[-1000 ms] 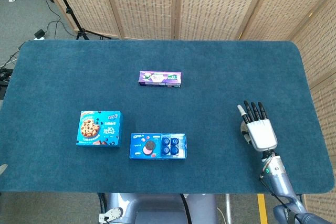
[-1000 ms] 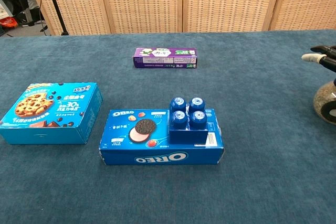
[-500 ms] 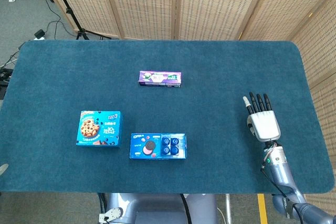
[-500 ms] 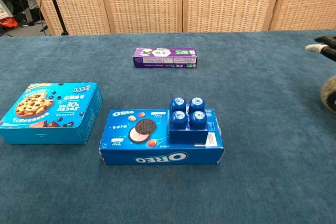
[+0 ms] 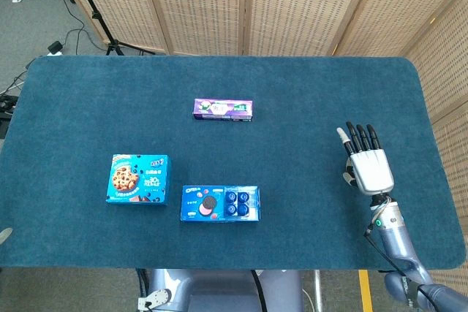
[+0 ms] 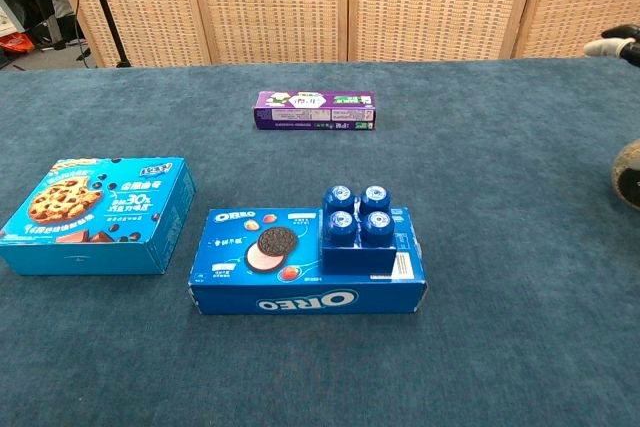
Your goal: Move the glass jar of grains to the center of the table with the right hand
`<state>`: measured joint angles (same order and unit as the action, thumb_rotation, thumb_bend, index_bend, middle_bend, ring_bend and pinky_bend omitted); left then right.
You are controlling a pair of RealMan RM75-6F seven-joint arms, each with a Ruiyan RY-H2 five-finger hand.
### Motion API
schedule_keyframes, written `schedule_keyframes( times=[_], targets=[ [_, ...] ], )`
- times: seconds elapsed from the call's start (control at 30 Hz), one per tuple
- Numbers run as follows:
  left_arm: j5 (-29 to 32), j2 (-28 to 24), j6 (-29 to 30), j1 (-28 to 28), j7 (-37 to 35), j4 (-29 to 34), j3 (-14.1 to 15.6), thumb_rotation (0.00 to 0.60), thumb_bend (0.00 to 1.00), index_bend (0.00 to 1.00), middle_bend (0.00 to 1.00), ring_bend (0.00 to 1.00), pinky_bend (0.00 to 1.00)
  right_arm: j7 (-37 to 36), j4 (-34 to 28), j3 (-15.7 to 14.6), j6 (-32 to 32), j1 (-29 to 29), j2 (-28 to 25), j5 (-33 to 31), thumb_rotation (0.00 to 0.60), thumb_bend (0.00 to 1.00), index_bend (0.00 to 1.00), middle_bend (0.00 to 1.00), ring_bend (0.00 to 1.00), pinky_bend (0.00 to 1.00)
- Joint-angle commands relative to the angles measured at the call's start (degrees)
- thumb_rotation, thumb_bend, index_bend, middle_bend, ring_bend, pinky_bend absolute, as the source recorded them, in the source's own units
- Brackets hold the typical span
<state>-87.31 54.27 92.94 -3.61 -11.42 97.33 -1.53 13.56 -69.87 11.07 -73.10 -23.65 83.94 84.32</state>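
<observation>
The glass jar of grains (image 6: 628, 175) shows as a rounded brown shape cut off by the right edge of the chest view. In the head view only a sliver of the jar (image 5: 348, 175) peeks out to the left of my right hand (image 5: 368, 164), which hovers over it, palm down, fingers straight and spread, holding nothing. The chest view catches just a fingertip of that right hand (image 6: 612, 46), well above the jar. Just a tip of my left hand shows at the left edge of the head view.
On the blue cloth lie a purple box (image 5: 223, 109) at the centre back, a blue cookie box (image 5: 137, 178) at the left and an Oreo box (image 5: 219, 204) near the front. The table's right edge (image 5: 439, 158) runs well away from the jar.
My right hand has risen and drifted away from the front edge and slightly right, uncovering less of the jar in the head view. The boxes have not moved.
</observation>
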Motion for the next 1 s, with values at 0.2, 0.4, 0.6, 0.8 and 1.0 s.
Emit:
schedule_keyframes(
  times=[0.2,0.4,0.6,0.8,1.0],
  targets=[
    [-1.11,-0.44,0.65,-0.31,-1.78,-0.38,0.44,0.600,0.00,0.00,0.00,0.00,0.00,-37.45,-25.15,2.53,8.40,3.62,-19.56,-9.86,0.600,0.89,0.00,0.00,0.00,0.00],
    [-1.35,-0.64,0.80,-0.36,-2.89,-0.71,0.53,0.600,0.00,0.00,0.00,0.00,0.00,-51.91,-21.75,4.50,16.88,3.63,-23.85,-16.35,0.600,1.00,0.00,0.00,0.00,0.00],
    [-1.47,-0.76,0.74,-0.33,-3.13,-0.71,0.61,0.600,0.00,0.00,0.00,0.00,0.00,-63.11,-19.84,4.98,23.96,4.03,-26.20,-18.23,0.600,1.00,0.00,0.00,0.00,0.00],
    [-1.78,-0.86,0.40,-0.13,-3.32,-0.76,0.79,0.600,0.00,0.00,0.00,0.00,0.00,-74.53,-17.10,4.47,33.03,4.54,-27.02,-19.36,0.600,1.00,0.00,0.00,0.00,0.00],
    [-1.72,-1.08,0.40,-0.15,-4.20,-0.94,0.84,0.600,0.00,0.00,0.00,0.00,0.00,-80.07,-16.32,4.20,41.21,4.03,-28.82,-18.24,0.600,1.00,0.00,0.00,0.00,0.00]
  ],
)
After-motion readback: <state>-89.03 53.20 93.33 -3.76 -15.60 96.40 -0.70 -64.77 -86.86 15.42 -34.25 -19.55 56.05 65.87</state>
